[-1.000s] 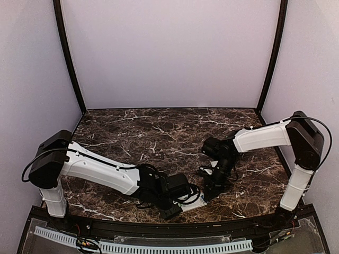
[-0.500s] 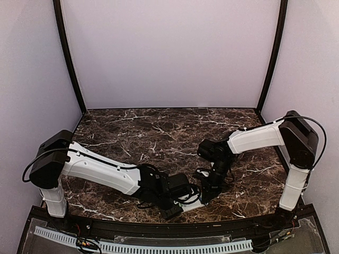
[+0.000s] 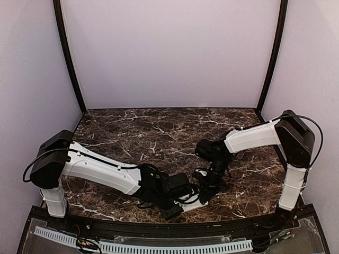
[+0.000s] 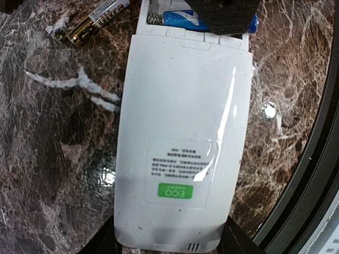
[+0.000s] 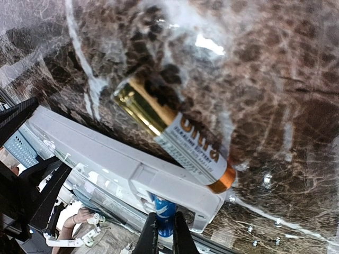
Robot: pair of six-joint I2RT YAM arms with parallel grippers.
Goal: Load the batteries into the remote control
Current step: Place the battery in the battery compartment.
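The remote control (image 4: 183, 137) lies back up on the marble, its white end just showing in the top view (image 3: 194, 203). My left gripper (image 4: 169, 241) is shut on its near end, one finger at each side edge. At its far end the open battery compartment holds a blue battery (image 4: 180, 18). My right gripper (image 5: 163, 235) is shut on that blue battery (image 5: 165, 211), holding it in the compartment of the remote control (image 5: 122, 164). In the top view the right gripper (image 3: 204, 189) points down at the remote's end.
A gold and white battery (image 5: 175, 137) lies loose on the marble right beside the remote's compartment end, also seen in the left wrist view (image 4: 98, 21). The black table rim (image 4: 318, 159) runs close along the remote's right side.
The right arm has shifted slightly left, its gripper still over the remote's end. The left arm and the remote have stayed put.
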